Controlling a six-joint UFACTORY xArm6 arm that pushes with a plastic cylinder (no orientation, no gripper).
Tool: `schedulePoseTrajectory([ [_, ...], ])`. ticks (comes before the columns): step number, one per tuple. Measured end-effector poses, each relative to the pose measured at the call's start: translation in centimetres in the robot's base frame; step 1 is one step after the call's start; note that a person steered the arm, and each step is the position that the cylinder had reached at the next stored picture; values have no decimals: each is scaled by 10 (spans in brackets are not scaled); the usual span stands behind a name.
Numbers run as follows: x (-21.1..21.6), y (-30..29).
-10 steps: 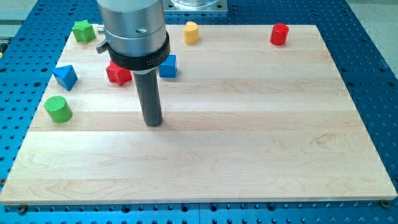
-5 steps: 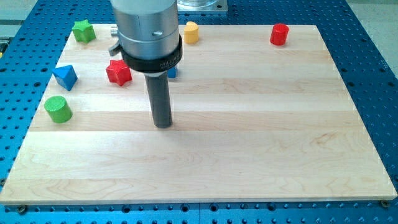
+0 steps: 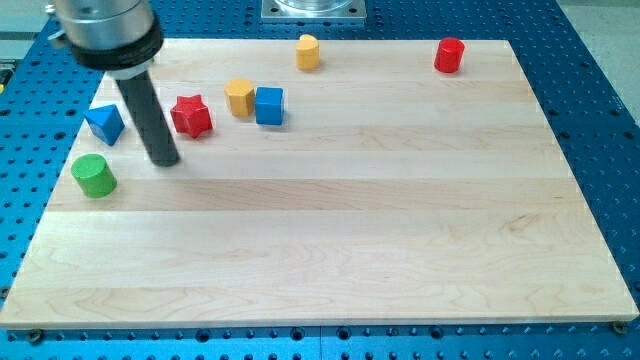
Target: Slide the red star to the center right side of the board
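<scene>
My tip (image 3: 164,160) sits at left of frame, just lower-left of the red star (image 3: 191,116), near it but not touching as far as I can tell. No fingers on this rig, only the rod, so nothing opens or closes and nothing is gripped. Red star is in the upper-left part of the table (image 3: 400,250), well apart from the centre right where it belongs; task looks barely started.

Risks, my judgement:
- Yellow block (image 3: 239,97) and blue cube (image 3: 269,105) lie just right of the star, slightly higher. A push straight right could jam the star into them and drag them along or spin the star off line.
- My tip is below the star's centre. Pushing from here likely sends it up-right, right into those two, or lets it slip off the rod.
- Star points make contact unstable; it may rotate and escape sideways.
- Blue triangle-like block (image 3: 105,122) and green cylinder (image 3: 94,176) are close on my left; repositioning behind the star could clip them.
- Yellow block at top (image 3: 308,51) and red cylinder (image 3: 450,55) are well clear.
</scene>
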State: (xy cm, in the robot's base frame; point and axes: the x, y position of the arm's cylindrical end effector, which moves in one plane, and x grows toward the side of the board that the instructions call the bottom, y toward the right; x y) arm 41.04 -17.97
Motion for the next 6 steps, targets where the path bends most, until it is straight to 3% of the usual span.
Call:
schedulePoseTrajectory([
  [1,-43,-4],
  [5,-109,50],
  [6,-109,130],
])
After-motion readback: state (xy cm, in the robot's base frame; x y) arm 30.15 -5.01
